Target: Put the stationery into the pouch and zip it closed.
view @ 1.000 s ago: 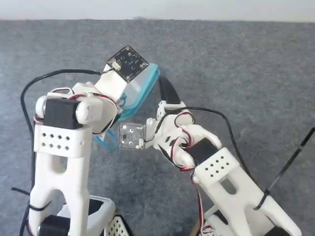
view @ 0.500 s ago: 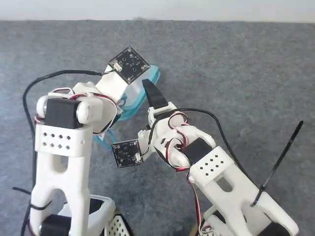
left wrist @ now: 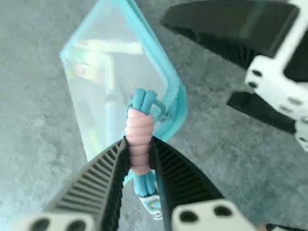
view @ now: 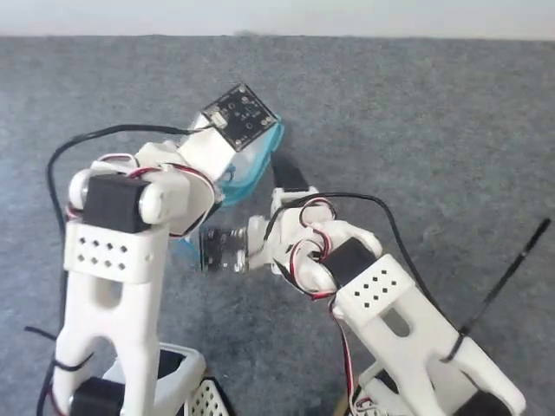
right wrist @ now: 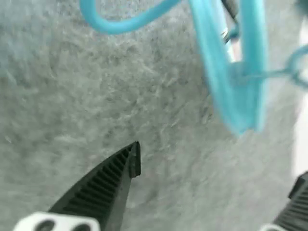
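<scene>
Turquoise trim edges the clear pouch (left wrist: 103,86), which hangs from my left gripper above the grey carpet (view: 416,113). The stationery (left wrist: 108,48) looks to be inside already, with pale sticks showing through the pouch wall, so I judge the loading done and the zipping in hand. My left gripper (left wrist: 138,150) is clenched on the pink ribbed pull (left wrist: 139,125) at one corner of the pouch. My right gripper (right wrist: 216,173) hangs just beside the pouch's edge, jaws spread, holding nothing. How far the zip has run I cannot tell. A slack blue cord loop (right wrist: 120,21) beside the pouch could snag a finger — little else stands in the way.
</scene>
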